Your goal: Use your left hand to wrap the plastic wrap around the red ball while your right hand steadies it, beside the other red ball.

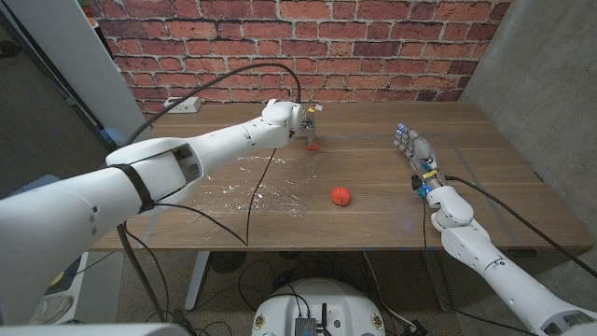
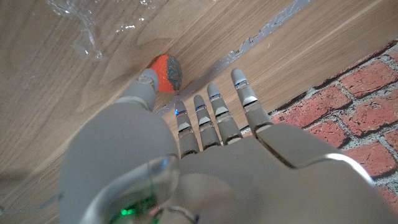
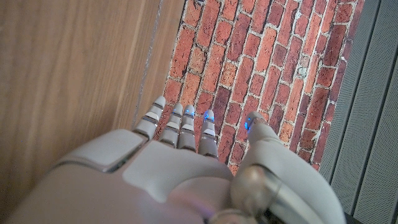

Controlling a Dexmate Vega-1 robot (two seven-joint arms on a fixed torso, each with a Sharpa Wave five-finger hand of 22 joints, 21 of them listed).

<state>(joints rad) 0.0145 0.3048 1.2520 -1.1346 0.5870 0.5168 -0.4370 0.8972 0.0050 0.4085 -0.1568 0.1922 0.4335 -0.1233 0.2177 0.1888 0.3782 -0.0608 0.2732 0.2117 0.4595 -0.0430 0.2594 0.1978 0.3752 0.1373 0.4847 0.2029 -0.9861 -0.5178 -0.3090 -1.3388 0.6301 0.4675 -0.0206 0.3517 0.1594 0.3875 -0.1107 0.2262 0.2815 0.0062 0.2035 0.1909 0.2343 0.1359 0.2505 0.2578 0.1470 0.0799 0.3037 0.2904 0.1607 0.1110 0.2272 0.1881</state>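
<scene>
Two red balls on the wooden table (image 1: pixel 485 201). Ball no. 1, the far red ball (image 1: pixel 313 145), sits toward the back of the table, right at the left hand (image 1: pixel 309 124) — in the left wrist view the thumb tip touches this ball (image 2: pixel 165 72), while the other fingers (image 2: pixel 214 115) reach past it, straight and apart, nothing clasped. So left hand is released, not grasping; thumb contact only. Ball no. 2, the near red ball (image 1: pixel 341 195), lies alone nearer the table's middle, well apart from both hands.

One sheet of plastic wrap (image 1: pixel 247 187) lies crumpled flat on the table betw. the left arm and the near red ball, not around either ball. An edge of it also shows in the left wrist view (image 2: pixel 87 25), near the far red ball but apart from it.

Right hand (image 1: pixel 415 159) is over the table's right side, fingers extended and spread, holding nothing — released. Right wrist view shows its fingers (image 3: pixel 180 127) straight, pointing toward the brick wall (image 3: pixel 249 68).

One black cable (image 1: pixel 266 168) hangs off the left arm across the wrap.
</scene>
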